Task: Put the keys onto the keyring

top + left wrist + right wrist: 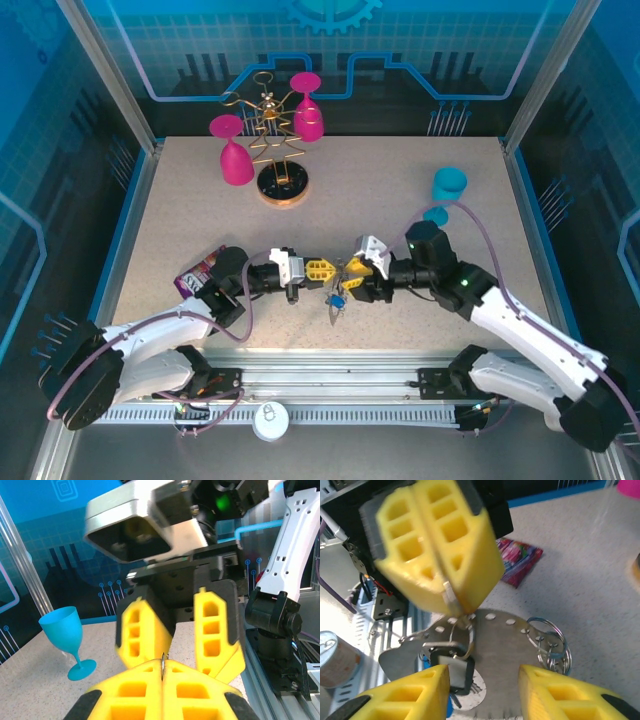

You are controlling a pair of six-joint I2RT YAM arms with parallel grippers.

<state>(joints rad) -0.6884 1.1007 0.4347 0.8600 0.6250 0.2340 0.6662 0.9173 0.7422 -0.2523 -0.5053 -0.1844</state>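
Left gripper point(322, 269) jaws are clenched on the keyring point(516, 625), held above the tabletop point(400, 210). The keys point(337, 300) dangle at its 6 o'clock. Right gripper point(350, 268), at its 3 o'clock, faces it with jaws released.

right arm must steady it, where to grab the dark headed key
Probably the key by its flat dark head, pads on the broad faces, coming from under the left gripper: it dangles off the thin wire that gripper pinches, so the head hangs free.

Robotics lab test cell, aluminium frame posts point(108, 75), blue circuit-print wall panels point(200, 50), speckled tabletop point(400, 230), slotted mounting rail point(340, 385)
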